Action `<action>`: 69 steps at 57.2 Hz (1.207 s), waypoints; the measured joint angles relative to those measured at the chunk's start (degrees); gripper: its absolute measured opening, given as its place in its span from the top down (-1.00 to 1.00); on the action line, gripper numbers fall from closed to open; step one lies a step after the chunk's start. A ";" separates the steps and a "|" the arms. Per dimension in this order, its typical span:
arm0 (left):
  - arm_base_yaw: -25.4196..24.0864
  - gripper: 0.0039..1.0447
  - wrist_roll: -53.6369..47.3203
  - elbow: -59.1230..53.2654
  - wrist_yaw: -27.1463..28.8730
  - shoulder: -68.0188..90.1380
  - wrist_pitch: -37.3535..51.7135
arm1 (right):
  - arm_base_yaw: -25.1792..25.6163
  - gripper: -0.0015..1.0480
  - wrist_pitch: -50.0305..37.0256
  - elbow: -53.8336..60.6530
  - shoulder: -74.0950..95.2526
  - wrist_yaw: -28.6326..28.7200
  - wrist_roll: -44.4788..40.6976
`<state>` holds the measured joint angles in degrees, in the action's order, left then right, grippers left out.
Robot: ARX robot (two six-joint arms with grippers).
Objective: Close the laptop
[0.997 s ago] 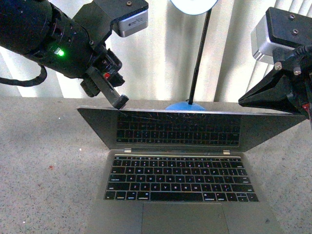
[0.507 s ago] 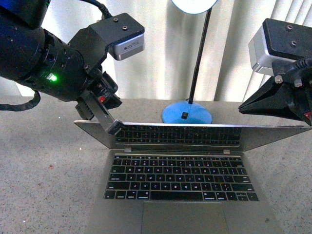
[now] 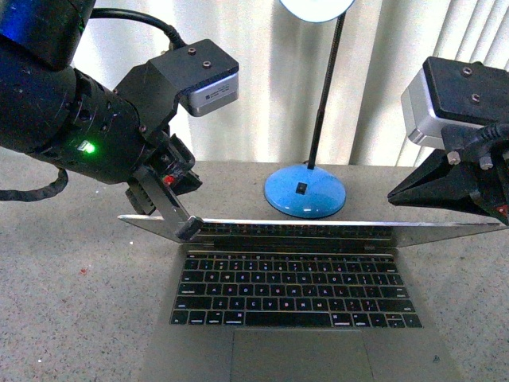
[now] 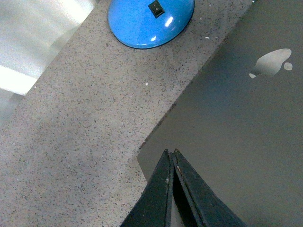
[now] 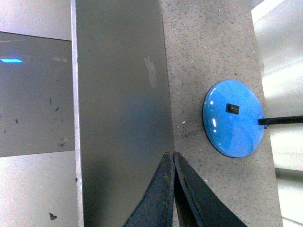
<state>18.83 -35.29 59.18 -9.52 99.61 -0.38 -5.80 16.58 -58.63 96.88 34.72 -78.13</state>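
The speckled grey table (image 3: 71, 263) fills the view. The laptop (image 3: 294, 294) lies flat on it at 6 o'clock, right in front of the robot. Its lid (image 3: 318, 231) is tipped far forward over the black keys, so from the front only its thin edge and a sliver of screen show.

At 12 o'clock from the laptop stands a desk lamp with a blue base (image 3: 306, 193), just behind the hinge but apart from it.

The left gripper (image 3: 188, 228) sits at the lid's 9 o'clock end. Its fingers are pressed together with nothing between them, and the tip bears on the back of the lid near that corner. The right gripper (image 3: 395, 192) hangs over the 3 o'clock end, pinched together and empty as well. I cannot tell whether it touches the metal.

The lid looks stiff and light, and it turns on a hinge that takes its weight. It needs a push rather than a grip, and the smooth metal may let a fingertip slide. The best place to press looks to be the bare back near the free edge, clear of the apple logo (image 4: 271, 63). The pressure should be even at both ends so the panel does not twist, and gentle near the end because the glass underneath scratches and cracks easily.
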 joint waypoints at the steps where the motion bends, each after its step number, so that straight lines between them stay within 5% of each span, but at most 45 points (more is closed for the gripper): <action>1: 0.00 0.94 0.00 -0.09 -0.09 0.00 0.00 | -0.02 0.94 0.00 0.04 0.02 0.00 -0.04; 69: 0.87 0.94 3.26 -8.04 -3.61 -0.68 5.88 | -2.03 0.94 -0.68 3.74 2.14 -1.27 -1.64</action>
<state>19.70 -32.03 51.13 -13.13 98.94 5.50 -7.84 15.90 -54.89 99.02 33.45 -79.77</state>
